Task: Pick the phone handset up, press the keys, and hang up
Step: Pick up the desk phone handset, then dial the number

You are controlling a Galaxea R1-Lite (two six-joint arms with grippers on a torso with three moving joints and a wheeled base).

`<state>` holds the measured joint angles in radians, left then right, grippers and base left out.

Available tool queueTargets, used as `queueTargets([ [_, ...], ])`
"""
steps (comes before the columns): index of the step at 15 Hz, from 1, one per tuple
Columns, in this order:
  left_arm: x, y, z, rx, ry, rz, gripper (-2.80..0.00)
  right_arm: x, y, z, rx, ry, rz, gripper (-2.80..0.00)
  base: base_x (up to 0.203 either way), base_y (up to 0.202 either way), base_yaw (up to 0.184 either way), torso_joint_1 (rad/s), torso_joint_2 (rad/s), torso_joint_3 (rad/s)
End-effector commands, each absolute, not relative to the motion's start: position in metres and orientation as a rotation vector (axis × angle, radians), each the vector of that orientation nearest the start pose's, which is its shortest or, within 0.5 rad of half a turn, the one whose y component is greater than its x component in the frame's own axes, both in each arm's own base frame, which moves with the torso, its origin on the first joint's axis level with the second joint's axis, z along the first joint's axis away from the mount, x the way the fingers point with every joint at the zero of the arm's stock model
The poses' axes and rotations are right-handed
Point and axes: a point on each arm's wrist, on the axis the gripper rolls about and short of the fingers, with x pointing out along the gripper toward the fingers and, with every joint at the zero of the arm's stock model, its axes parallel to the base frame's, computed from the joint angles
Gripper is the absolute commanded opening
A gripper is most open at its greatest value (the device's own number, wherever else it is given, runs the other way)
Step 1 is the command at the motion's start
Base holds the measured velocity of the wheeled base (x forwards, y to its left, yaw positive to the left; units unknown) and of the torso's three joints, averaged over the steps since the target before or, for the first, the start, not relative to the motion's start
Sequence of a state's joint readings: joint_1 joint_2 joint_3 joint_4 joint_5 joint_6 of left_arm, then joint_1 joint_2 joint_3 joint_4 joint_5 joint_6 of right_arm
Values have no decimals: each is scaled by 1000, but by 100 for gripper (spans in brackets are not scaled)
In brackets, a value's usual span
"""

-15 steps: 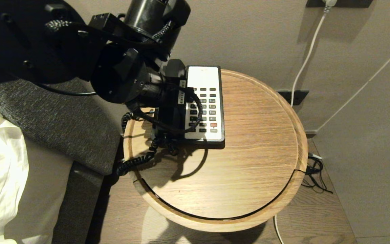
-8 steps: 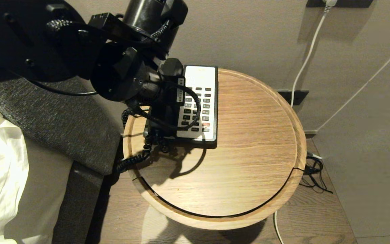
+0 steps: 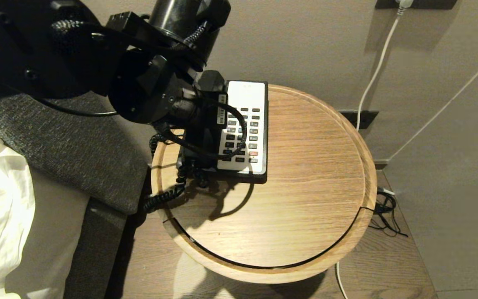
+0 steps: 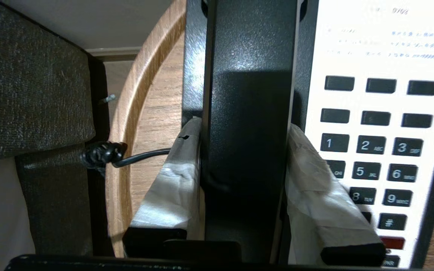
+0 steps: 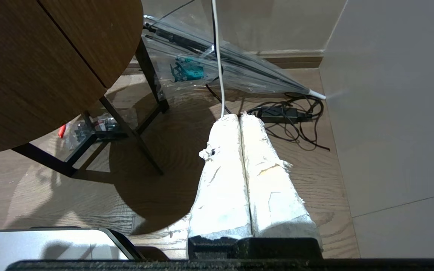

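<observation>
Though half hidden under the left gripper [image 4: 243, 162], clamped phone handset [image 4: 251, 94] beside the keys [image 4: 375, 150]. Some lower keys hidden from the left wrist view by taped fingers [image 4: 322, 195]. Right gripper [image 5: 241, 116] pressed closed, empty.

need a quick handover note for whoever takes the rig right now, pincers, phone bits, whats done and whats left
Left pincer: its taped fingers sit on both sides of the phone handset, pressed against it; the handset lies in its cradle on the phone base.
Right pincer: shut, empty, parked at about table-top height beside the round table.
The keys are unpressed, right beside the handset; coiled cord trails off the table's left edge.
Done: reach and grip on the handset.
Left: lift the handset, press the keys, hang up.
</observation>
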<state>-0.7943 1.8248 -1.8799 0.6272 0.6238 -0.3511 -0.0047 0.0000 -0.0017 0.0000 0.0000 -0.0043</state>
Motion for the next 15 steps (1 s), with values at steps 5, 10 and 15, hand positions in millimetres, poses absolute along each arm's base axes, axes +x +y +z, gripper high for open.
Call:
queueTargets([
  [5,224,-215,342,-5,413,-99,-280,-23,0,76,-5,-5,-3,-280,0,0,0,0,0,0],
  [10,202,-195,361,-36,379,-117,-280,-23,0,76,-5,-5,-5,-280,0,0,0,0,0,0],
  [15,152,-157,388,-157,383,-197,-280,-23,0,76,-5,-5,-5,-280,0,0,0,0,0,0],
])
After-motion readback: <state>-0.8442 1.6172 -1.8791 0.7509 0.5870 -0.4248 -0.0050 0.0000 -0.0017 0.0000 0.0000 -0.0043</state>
